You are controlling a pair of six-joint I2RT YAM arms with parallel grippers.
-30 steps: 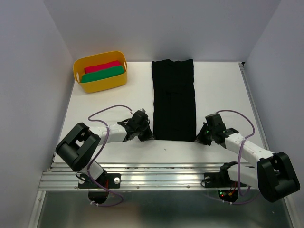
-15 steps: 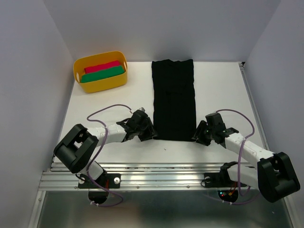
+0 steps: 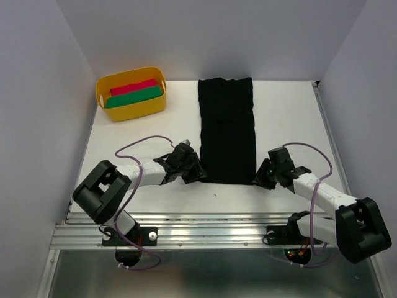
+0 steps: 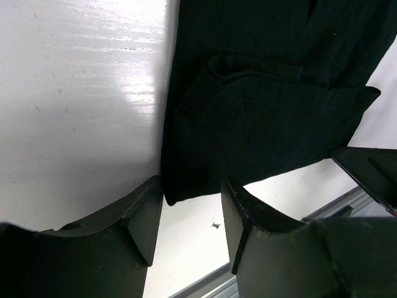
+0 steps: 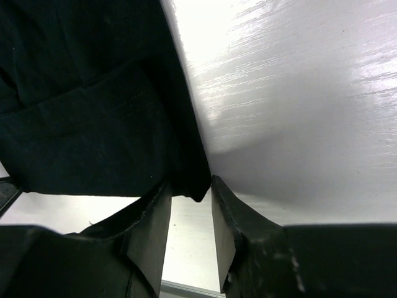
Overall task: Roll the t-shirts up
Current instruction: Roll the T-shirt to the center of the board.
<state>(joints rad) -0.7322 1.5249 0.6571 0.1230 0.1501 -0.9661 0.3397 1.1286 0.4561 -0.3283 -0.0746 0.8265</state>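
A black t-shirt (image 3: 227,124), folded into a long narrow strip, lies flat on the white table (image 3: 291,118), running from the far edge toward me. My left gripper (image 3: 197,175) sits low at its near-left corner. In the left wrist view that gripper (image 4: 192,202) is open, and the cloth corner (image 4: 180,189) pokes in between the fingertips. My right gripper (image 3: 259,179) is at the near-right corner. In the right wrist view that gripper (image 5: 189,202) is open with a narrower gap, and the shirt's corner (image 5: 197,186) hangs just between its tips.
A yellow tub (image 3: 133,110) stands at the far left of the table, holding a red roll (image 3: 133,86) and a green roll (image 3: 133,96). Grey walls close in the left, right and back. A metal rail (image 3: 205,231) runs along the near edge.
Both grippers have opened at the shirt's near corners and shifted slightly. The right one's jaws have narrowed a little since. The shirt lies as before.
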